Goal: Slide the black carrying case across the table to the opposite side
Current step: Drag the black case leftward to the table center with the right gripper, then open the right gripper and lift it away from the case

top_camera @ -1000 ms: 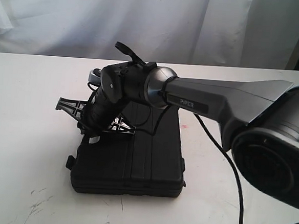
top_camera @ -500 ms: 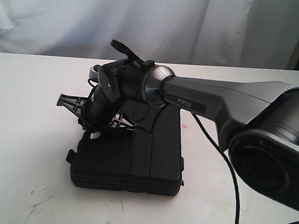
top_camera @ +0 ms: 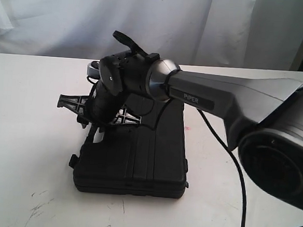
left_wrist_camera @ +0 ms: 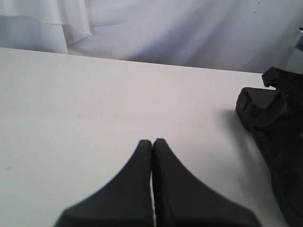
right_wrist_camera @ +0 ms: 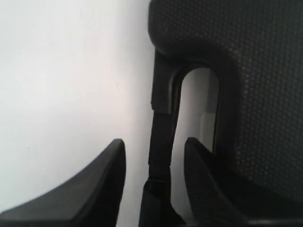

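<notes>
The black carrying case lies flat near the middle of the white table. My right arm reaches across it to its left end. There my right gripper points down, open, with the case's handle bar between its fingers but not clamped. In the right wrist view the textured case body fills one side and bare table the other. My left gripper is shut on nothing, hovering high over the table; it does not show in the exterior view.
A white curtain hangs behind the table's far edge. The right arm's cable trails over the table right of the case. A black shape sits at the edge of the left wrist view. A tiny red spot marks the tabletop.
My right wrist has risen a little and tilted over the case's left end. The case has only shifted by a few pixels.
</notes>
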Available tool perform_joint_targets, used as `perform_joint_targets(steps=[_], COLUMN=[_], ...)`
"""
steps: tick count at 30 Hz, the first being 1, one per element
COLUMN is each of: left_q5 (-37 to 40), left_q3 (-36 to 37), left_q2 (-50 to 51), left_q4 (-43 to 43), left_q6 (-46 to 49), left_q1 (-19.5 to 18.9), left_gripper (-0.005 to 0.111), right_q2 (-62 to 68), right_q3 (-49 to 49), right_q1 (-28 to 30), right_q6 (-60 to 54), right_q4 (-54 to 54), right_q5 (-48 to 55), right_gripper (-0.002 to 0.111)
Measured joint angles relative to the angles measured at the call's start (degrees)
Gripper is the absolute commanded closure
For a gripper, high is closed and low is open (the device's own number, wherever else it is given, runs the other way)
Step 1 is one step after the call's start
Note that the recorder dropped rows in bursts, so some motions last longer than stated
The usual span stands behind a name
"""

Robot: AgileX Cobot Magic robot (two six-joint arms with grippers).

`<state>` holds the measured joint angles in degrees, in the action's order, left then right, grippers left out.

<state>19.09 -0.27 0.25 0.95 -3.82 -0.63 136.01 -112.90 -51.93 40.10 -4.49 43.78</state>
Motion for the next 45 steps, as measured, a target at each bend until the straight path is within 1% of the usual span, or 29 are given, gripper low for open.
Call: perform_joint_targets(steps=[1, 2, 5, 6, 7, 12, 21, 24, 32, 35, 38, 45], left_q5=[0.0, 0.0, 0.0, 0.0, 0.0, 0.0, 0.0, 0.0, 0.0, 0.0, 0.0, 0.0], left_q3=[0.0, 0.0, 0.0, 0.0, 0.0, 0.0, 0.0, 0.0, 0.0, 0.0, 0.0, 0.0], left_q2=[0.0, 0.0, 0.0, 0.0, 0.0, 0.0, 0.0, 0.0, 0.0, 0.0, 0.0, 0.0], left_q4=[0.0, 0.0, 0.0, 0.0, 0.0, 0.0, 0.0, 0.0, 0.0, 0.0, 0.0, 0.0], left_q6=[0.0, 0.0, 0.0, 0.0, 0.0, 0.0, 0.0, 0.0, 0.0, 0.0, 0.0, 0.0], left_q1=[0.0, 0.0, 0.0, 0.0, 0.0, 0.0, 0.0, 0.0, 0.0, 0.0, 0.0, 0.0], left_gripper=[0.107, 0.107, 0.107, 0.107, 0.107, 0.107, 0.107, 0.107, 0.107, 0.107, 0.107, 0.107], right_q2=[-1.2, -2.2, -7.3, -8.9, -10.1, -16.4, -23.7, -27.2, -40.2, -45.6, -49.2, -54.3], right_q3=[0.0, 0.0, 0.0, 0.0, 0.0, 0.0, 0.8, 4.9, 26.0, 31.5, 33.8, 34.1], right_q1=[0.1, 0.2, 2.2, 3.1, 3.8, 4.4, 4.1, 4.1, 4.0, 4.0, 4.0, 4.0], right_q6=[-1.4, -2.5, -9.6, -12.1, -14.0, -23.6, -26.6, -26.9, -29.9, -30.9, -31.2, -32.3], right_q4=[0.0, 0.0, 0.0, 0.0, 0.1, 0.2, 0.2, 0.2, -0.2, -0.2, 0.1, 1.9], right_q5=[0.4, 0.5, 2.3, 3.4, 4.0, 7.3, 9.9, 7.6, -7.3, -9.2, -9.0, -7.9], right_gripper=[0.071, 0.076, 0.098, 0.104, 0.108, 0.108, 0.108, 0.108, 0.108, 0.108, 0.108, 0.108])
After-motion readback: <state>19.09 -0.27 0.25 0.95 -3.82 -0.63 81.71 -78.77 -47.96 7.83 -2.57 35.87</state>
